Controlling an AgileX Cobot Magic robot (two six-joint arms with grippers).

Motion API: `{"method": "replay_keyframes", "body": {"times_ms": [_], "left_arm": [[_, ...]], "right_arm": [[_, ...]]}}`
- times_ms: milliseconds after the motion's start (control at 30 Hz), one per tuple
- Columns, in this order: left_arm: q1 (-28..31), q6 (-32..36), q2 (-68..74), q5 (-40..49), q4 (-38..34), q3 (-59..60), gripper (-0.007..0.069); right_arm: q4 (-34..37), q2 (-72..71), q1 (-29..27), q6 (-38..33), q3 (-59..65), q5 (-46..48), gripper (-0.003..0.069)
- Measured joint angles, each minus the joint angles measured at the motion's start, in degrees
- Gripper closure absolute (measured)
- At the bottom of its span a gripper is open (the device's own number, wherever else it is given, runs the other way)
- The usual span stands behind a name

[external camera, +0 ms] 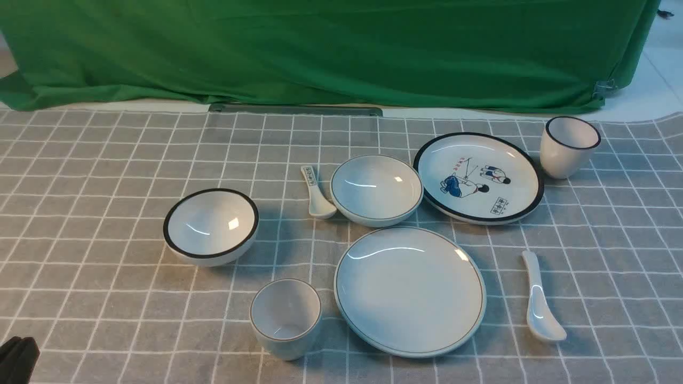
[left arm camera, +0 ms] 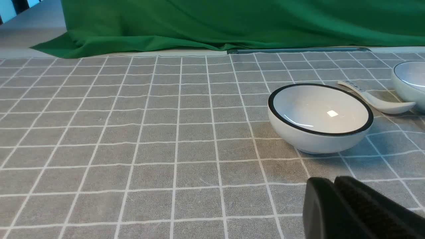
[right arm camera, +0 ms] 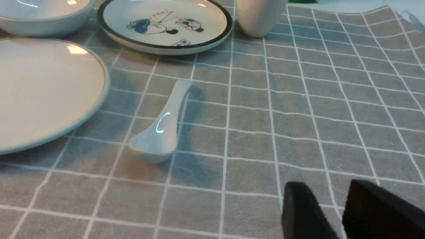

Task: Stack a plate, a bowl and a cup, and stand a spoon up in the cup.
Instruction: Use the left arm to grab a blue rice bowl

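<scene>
The plain plate point(external camera: 410, 290) lies front centre on the checked cloth. The thin-rimmed bowl point(external camera: 376, 189) sits just behind it. The thin-rimmed cup point(external camera: 286, 317) stands upright, close left of the plate. The long white spoon point(external camera: 539, 298) lies to the plate's right. My left gripper point(external camera: 16, 357) shows at the bottom-left corner, far from all of them. In the left wrist view it point(left arm camera: 333, 181) is shut and empty. My right gripper point(right arm camera: 327, 191) is open and empty, well to the right of the spoon point(right arm camera: 164, 122) and the plate point(right arm camera: 43, 89). It is out of the front view.
A black-rimmed bowl point(external camera: 211, 226) sits at the left, ahead of my left gripper. A short patterned spoon point(external camera: 317, 194) lies left of the thin-rimmed bowl. A cartoon plate point(external camera: 478, 177) and a black-rimmed cup point(external camera: 569, 145) stand back right. A green cloth point(external camera: 320, 48) hangs behind.
</scene>
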Motion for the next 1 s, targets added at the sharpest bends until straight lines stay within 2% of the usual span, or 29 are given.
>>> {"method": "replay_keyframes", "body": {"times_ms": [833,933,1000], "left_arm": [[0.0,0.0,0.0,-1.49,0.4,0.0,0.0608],[0.0,-1.99,0.0,-6.77,-3.76,0.0,0.0608],[0.0,-5.53,0.0,-9.69,-9.77,0.0,0.0608]], "right_arm": [[0.0,0.0,0.0,0.0,0.0,0.0,0.0417],[0.0,0.0,0.0,0.0,0.0,-0.01,0.0417],[0.0,0.0,0.0,0.0,0.0,-0.87,0.0417]]}}
